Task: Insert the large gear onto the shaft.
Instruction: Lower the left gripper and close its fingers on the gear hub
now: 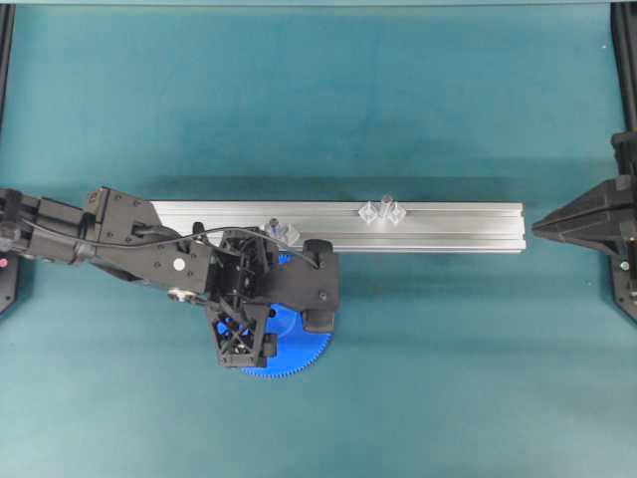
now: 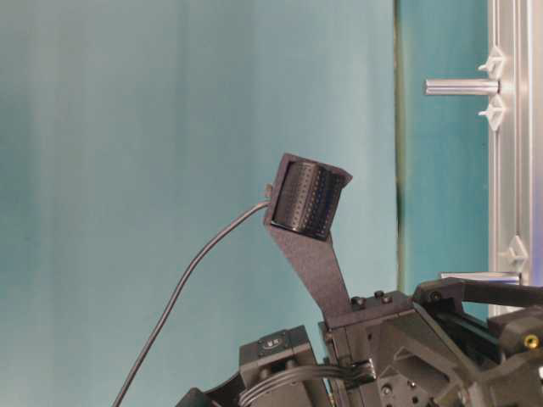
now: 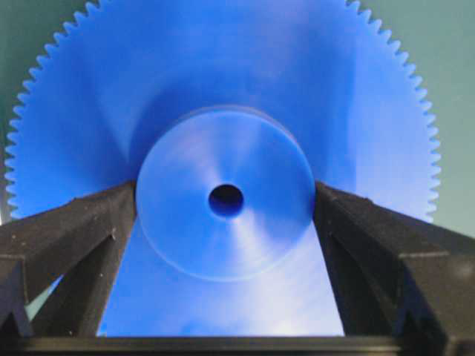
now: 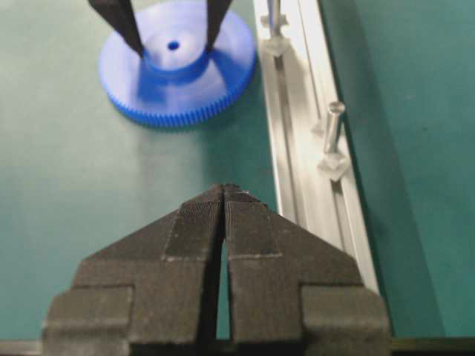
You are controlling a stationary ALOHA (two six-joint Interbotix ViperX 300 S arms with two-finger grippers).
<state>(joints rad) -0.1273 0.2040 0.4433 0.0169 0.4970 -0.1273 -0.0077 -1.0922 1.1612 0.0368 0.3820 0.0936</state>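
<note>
teal mat (image 1: 418,90) | large gear (image 1: 299,344) flat lower-middle, hole up | left gripper (image 3: 226,204) wide, straddling hub | right gripper (image 4: 224,194) closed, empty

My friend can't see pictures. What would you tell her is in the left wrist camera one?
A big blue gear fills the picture, lying flat on a green table, with tiny teeth round its edge and a small hole in its raised middle. The left gripper is open, with one black finger close on each side of that raised middle.

rail (image 1: 438,227) – upright pins (image 1: 382,209), mat (image 1: 448,378) open
</note>
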